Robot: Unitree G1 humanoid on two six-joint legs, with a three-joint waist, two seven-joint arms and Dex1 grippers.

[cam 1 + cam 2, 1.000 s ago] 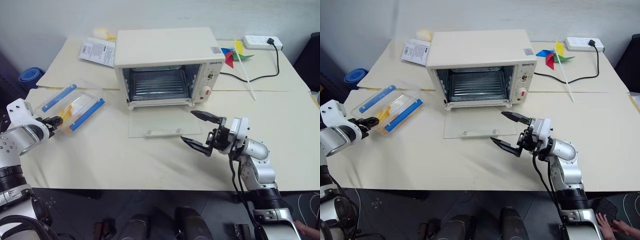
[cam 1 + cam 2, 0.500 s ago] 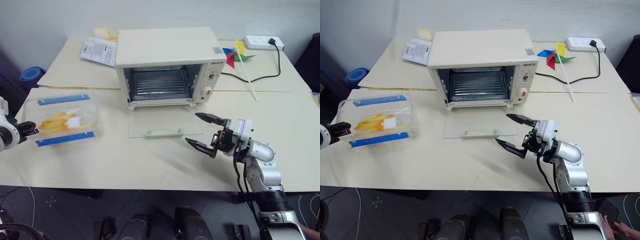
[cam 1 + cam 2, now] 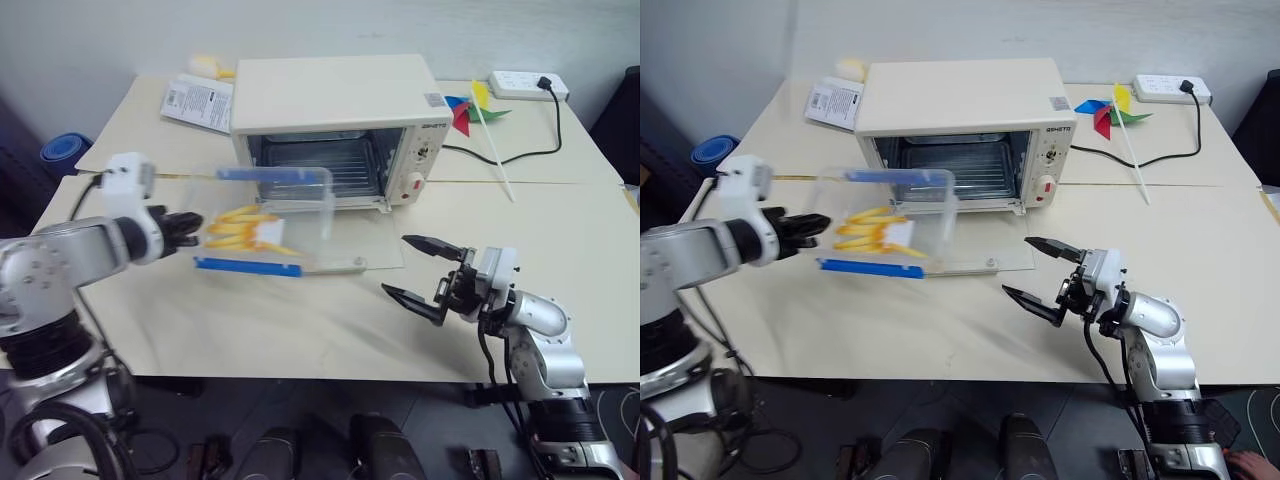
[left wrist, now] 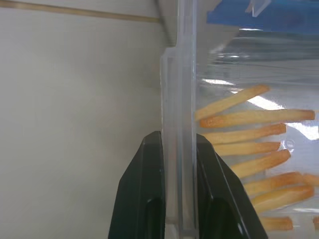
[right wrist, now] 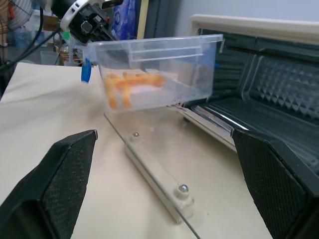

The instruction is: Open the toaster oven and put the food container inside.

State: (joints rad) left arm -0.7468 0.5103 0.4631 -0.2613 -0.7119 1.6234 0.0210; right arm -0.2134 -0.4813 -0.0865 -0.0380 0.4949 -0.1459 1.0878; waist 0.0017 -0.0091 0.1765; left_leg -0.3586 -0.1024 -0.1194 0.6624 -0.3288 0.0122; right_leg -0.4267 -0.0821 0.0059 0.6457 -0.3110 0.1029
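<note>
Since a second ago I've lifted the container (image 3: 265, 220) off the left side of the counter (image 3: 200, 320) and swung it across; it now hangs in the air in front of the oven (image 3: 335, 125), above the lowered glass door (image 5: 149, 149). My left claw (image 3: 190, 226) pinches one thin end wall of the box, its fingers (image 4: 144, 199) pressed on either side of the clear plastic, so the whole box sticks out from the claw toward the oven mouth with the fries showing through. The grip is narrow and at one end only; I reckon the box could sag, twist or slip out as I push it forward, and its far corner could catch the oven frame or knock the door. The box looks about level, with one blue clip on the far side and the other on the near side. My right claw (image 3: 425, 270) sits spread wide and empty, low over the counter, right by the door's front right corner.
</note>
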